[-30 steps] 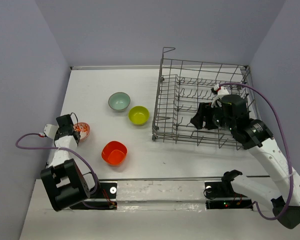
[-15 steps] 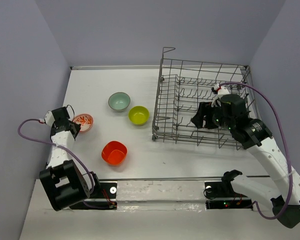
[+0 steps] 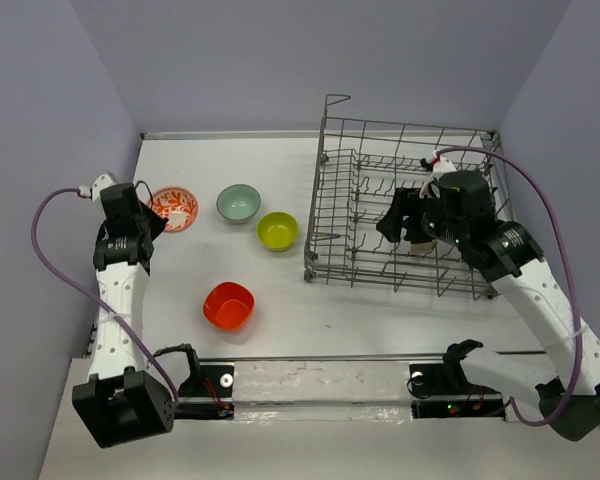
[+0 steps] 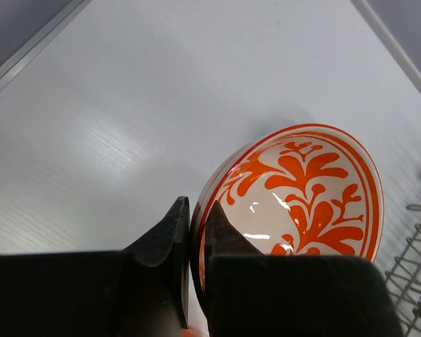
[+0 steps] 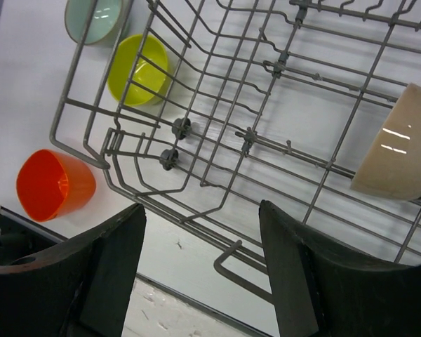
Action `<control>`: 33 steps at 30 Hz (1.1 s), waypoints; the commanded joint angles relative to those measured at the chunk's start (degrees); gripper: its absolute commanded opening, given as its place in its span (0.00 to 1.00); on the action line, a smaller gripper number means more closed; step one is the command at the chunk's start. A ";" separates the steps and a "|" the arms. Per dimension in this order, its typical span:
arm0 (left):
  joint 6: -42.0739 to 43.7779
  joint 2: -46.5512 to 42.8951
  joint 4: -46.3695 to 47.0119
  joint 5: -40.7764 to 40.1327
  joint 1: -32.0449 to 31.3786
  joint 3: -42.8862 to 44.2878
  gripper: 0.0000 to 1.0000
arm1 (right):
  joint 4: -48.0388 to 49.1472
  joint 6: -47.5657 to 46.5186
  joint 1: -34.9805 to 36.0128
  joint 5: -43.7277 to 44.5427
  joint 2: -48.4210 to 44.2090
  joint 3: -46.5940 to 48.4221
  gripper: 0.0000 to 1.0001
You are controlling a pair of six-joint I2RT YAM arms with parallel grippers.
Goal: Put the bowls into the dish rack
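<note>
Pinching the rim of the red-patterned bowl, your left gripper has its jaws clamped on the glazed wall, well to the left of the dish rack. It looks stiff, slick and chippable, so I'd judge that thin rim hold needs a gentle carry. Your right gripper hangs spread wide over the rack, holding nothing, beside the cream bowl inside it.

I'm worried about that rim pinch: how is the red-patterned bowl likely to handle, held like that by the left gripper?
The red-patterned bowl looks glazed, with bright highlights, so it may be slippery. The left gripper pinches only one spot on its rim, so it could pivot. It looks stiff and ceramic-like, probably chipping if dropped.
</note>
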 commanded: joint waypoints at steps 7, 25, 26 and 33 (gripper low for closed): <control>2.01 -1.06 -7.57 -10.11 -25.67 21.73 0.00 | -1.01 2.27 0.36 -4.71 5.43 13.36 0.69; -1.60 21.78 -21.55 -33.06 -64.97 52.15 0.00 | -4.09 2.27 1.41 -4.62 12.65 25.41 0.68; -1.60 23.18 -21.29 -32.80 -65.32 52.60 0.00 | -4.09 2.36 1.41 -4.36 12.56 25.58 0.68; -1.95 28.82 -21.55 -33.14 -68.23 57.35 0.00 | -4.09 2.19 1.41 -4.09 12.56 25.15 0.68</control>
